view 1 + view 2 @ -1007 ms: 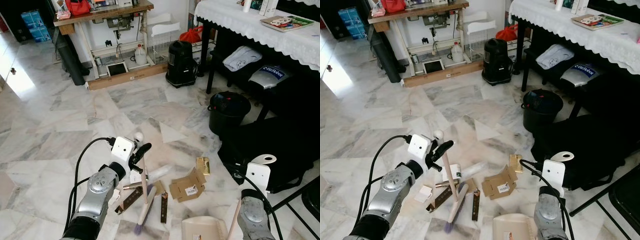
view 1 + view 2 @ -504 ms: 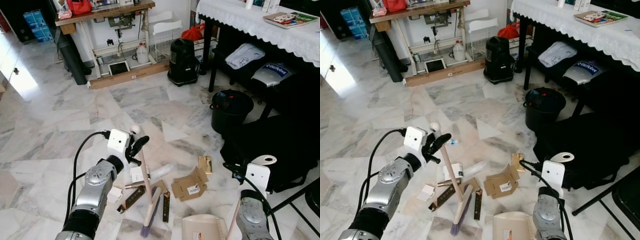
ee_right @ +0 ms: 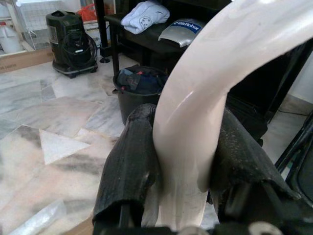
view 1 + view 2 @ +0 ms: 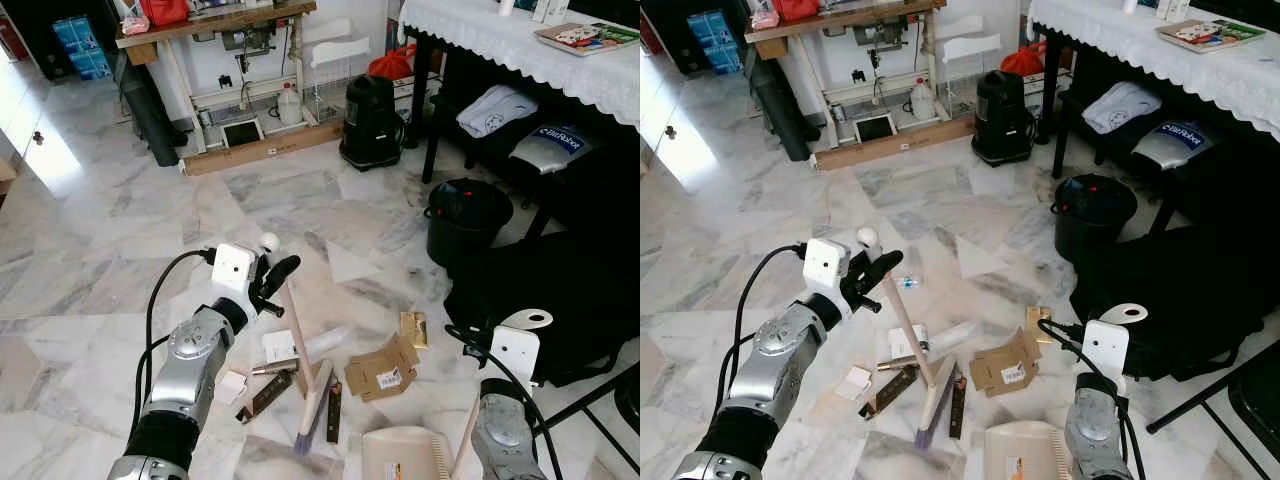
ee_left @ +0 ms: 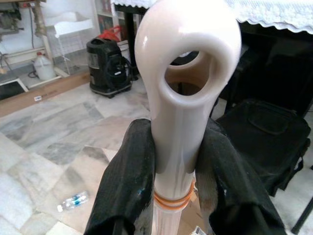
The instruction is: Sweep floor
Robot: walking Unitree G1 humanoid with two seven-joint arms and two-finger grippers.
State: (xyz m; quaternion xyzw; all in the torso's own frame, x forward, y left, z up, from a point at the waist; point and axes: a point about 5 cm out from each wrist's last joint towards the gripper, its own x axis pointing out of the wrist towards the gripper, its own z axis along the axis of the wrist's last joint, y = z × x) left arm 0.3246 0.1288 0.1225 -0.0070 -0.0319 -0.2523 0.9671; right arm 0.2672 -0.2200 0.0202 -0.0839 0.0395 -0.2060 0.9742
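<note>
My left gripper [image 4: 272, 280] is shut near the top of a cream broom handle [image 4: 292, 335], which slants down to the brush head [image 4: 315, 405] on the marble floor. The wrist view shows both black fingers [image 5: 128, 181] clamped just under the handle's hanging loop [image 5: 188, 54]. The brush sits among litter: a torn cardboard piece [image 4: 380, 372], two dark brown strips [image 4: 265, 393], white paper scraps [image 4: 232, 387], a clear plastic wrapper [image 4: 325, 343] and a small gold box [image 4: 413, 328]. My right gripper [image 3: 183, 142] is shut on the handle of a cream dustpan [image 4: 405, 455] at the bottom edge.
A black bin [image 4: 462, 215] and a large black bag [image 4: 545, 300] stand to the right. A black vacuum [image 4: 372, 122] sits by a table with a white lace cloth [image 4: 520, 45]. A workbench [image 4: 215, 20] lines the far wall. A small bottle [image 5: 72, 201] lies on the floor.
The brush head has slid right across the floor until it lies against the right-hand brown strip. The left gripper moved slightly forward, still holding the handle. The camera shifted a little.
</note>
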